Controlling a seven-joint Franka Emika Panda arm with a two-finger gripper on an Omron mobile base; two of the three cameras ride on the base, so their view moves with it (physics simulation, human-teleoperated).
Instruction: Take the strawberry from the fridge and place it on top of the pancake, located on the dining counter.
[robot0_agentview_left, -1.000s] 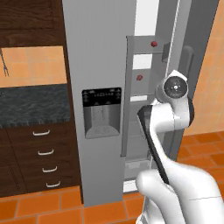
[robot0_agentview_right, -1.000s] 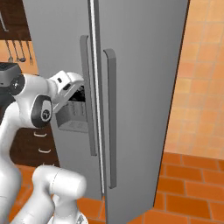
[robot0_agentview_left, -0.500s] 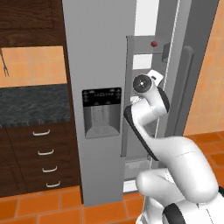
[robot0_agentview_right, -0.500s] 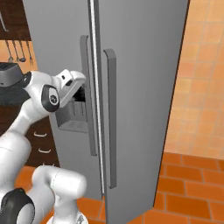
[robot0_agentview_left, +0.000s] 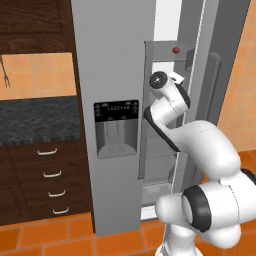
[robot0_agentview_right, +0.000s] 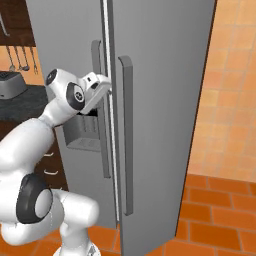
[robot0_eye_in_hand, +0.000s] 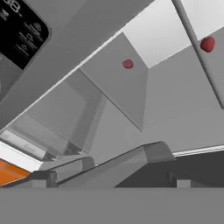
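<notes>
The fridge (robot0_agentview_left: 110, 60) stands with its left door shut and its right door (robot0_agentview_right: 160, 75) swung open. A tiny red strawberry (robot0_agentview_left: 175, 50) sits high on a grey shelf inside. In the hand view a small red berry (robot0_eye_in_hand: 127, 64) lies on a grey panel, and a second red berry (robot0_eye_in_hand: 208, 44) sits further right behind a thin bar; which of them is the strawberry I cannot tell. My hand (robot0_agentview_left: 176, 79) reaches into the gap between the doors, below the berry. My gripper (robot0_eye_in_hand: 111, 181) is open and holds nothing. The pancake and the dining counter are out of view.
Left of the fridge are dark wood drawers (robot0_agentview_left: 47, 172) under a black counter top (robot0_agentview_left: 35, 120). Utensils (robot0_agentview_right: 20, 50) hang on the wall above a grey appliance (robot0_agentview_right: 12, 85). The open door (robot0_agentview_left: 217, 100) stands close on my arm's right. Orange tiles (robot0_agentview_right: 215, 215) cover the floor.
My hand has swung left and up, from in front of the open door into the gap between the doors. The jaws have stayed open.
</notes>
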